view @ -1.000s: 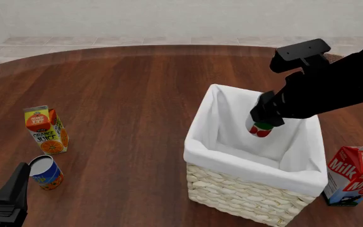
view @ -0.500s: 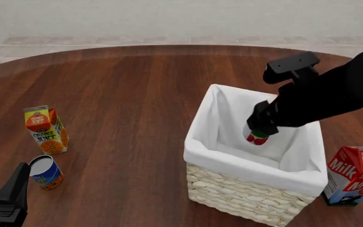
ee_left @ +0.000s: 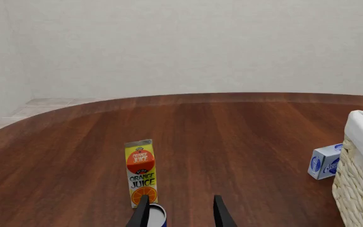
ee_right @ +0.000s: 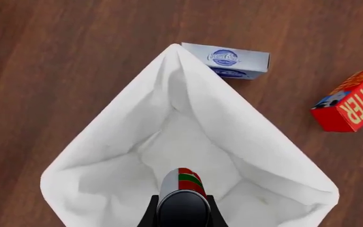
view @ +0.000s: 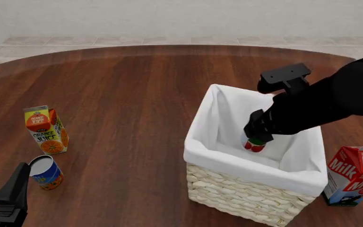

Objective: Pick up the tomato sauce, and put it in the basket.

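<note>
Showing red-green label, tomato sauce (view: 254,144)

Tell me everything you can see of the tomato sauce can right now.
The tomato sauce can is a small cylinder with a white label, red tomatoes, a green band and a dark metal end. The right claw is shut on it, holding it tilted inside the basket, below the white liner's rim and above the floor. Whether it touches the liner is unclear.
</note>
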Controlling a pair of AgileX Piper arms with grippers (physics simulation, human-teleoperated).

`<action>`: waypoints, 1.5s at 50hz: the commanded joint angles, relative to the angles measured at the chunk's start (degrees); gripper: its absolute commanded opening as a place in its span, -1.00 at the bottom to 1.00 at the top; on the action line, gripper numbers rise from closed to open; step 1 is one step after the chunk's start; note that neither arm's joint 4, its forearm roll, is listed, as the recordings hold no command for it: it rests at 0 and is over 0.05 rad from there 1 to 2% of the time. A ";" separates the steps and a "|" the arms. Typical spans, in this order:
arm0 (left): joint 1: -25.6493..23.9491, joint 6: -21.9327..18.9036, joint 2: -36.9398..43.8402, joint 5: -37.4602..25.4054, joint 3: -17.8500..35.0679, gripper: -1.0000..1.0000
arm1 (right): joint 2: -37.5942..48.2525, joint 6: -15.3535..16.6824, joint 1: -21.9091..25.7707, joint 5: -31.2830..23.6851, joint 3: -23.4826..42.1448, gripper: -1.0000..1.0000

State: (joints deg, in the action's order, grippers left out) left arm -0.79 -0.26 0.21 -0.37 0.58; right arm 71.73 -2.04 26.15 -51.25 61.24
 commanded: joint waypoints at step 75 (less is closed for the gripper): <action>0.00 -0.01 0.00 0.00 0.00 1.00 | 5.00 -1.21 -0.24 5.10 -3.68 -1.00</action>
State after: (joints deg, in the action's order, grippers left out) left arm -0.79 -0.26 0.21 -0.37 0.58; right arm 76.56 -2.45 26.02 -46.38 57.13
